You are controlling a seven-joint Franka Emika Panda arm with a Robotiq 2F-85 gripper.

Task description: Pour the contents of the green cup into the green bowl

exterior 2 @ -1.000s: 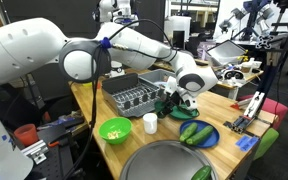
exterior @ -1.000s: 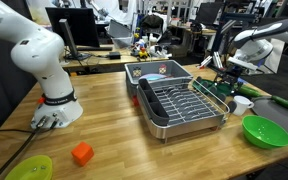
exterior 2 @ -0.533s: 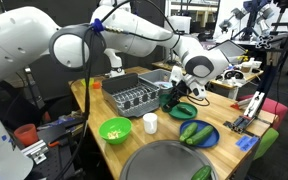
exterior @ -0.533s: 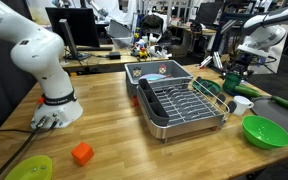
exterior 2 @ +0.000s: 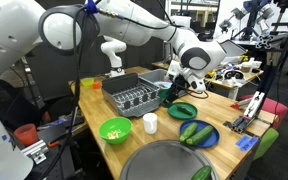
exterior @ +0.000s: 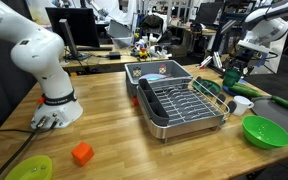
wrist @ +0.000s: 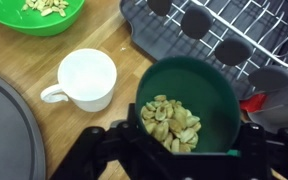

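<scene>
Gripper [wrist: 190, 140] clamped on green cup [wrist: 189, 82], upright, full of bits. Cup not over green bowl [wrist: 24, 23] yet; white cup [wrist: 84, 78] between them.

Panda arm [exterior: 46, 55]: the white base column shows in an exterior view. The links enter the other exterior frame at upper right. The forearm slopes down to the wrist [exterior: 256, 30]. In both exterior views the Robotiq gripper [exterior: 234, 74] hangs below the wrist, pointing downward and clear of the surface beneath. In the wrist view the dark fingers [wrist: 109, 150] are clamped on opposite sides of the green cup [wrist: 189, 100]. The cup is held upright, its mouth facing the wrist camera.
</scene>
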